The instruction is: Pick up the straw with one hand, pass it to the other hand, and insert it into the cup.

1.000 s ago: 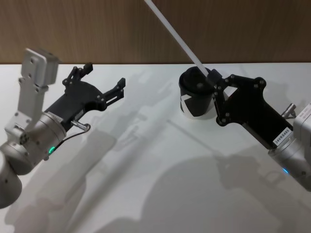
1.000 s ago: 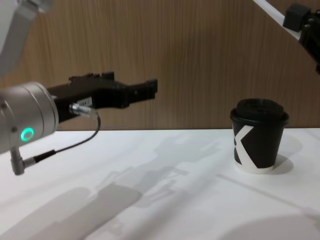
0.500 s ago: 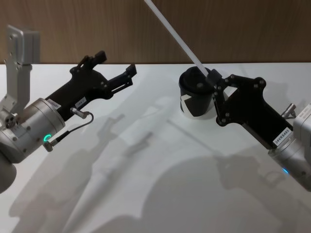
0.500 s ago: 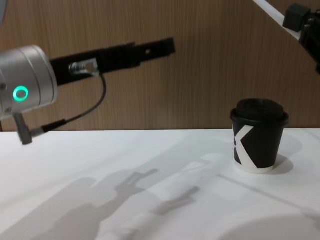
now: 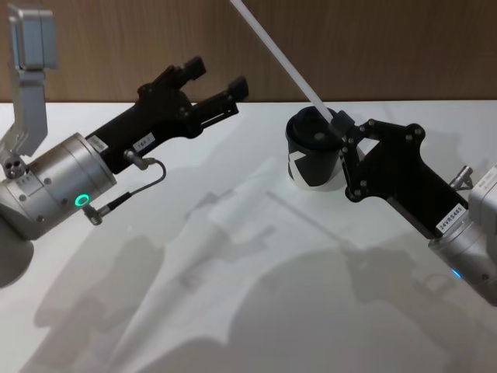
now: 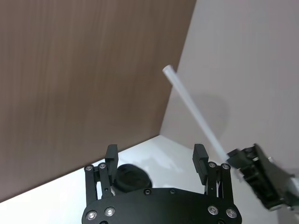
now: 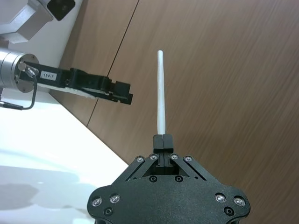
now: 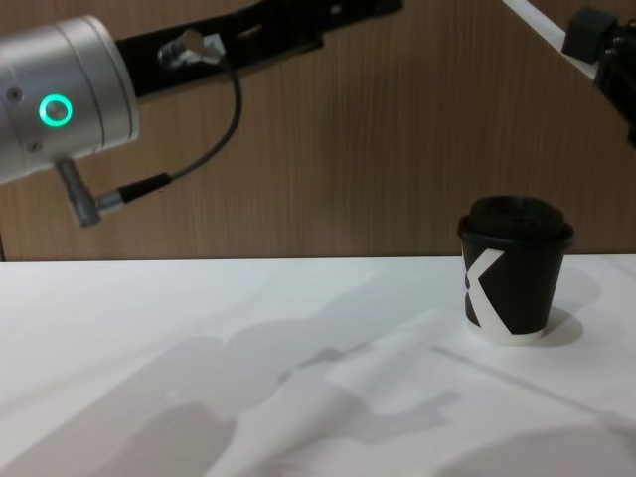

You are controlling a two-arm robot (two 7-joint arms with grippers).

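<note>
Right now the right gripper (image 5: 338, 123) pinches the straw (image 5: 278, 53) by its low end, aloft over the cup (image 5: 311, 165); the left gripper (image 5: 216, 78) hovers near it, wide open. Closing off-line could knock the straw askew.

Silver-grey left arm (image 5: 46, 183) wears a green ring (image 5: 80, 200) and black cable (image 5: 147, 177); left tool (image 5: 216, 75) and right tool (image 5: 340, 122) are black, screw-studded.

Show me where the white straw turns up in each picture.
Head view: the straw slants across the upper middle.
Chest view: the straw cuts the top right corner.
Left wrist view: the straw slants beyond the open left claw.
Right wrist view: the straw juts from the right claw.
Shared landmark: the right claw, shut on the straw.
</note>
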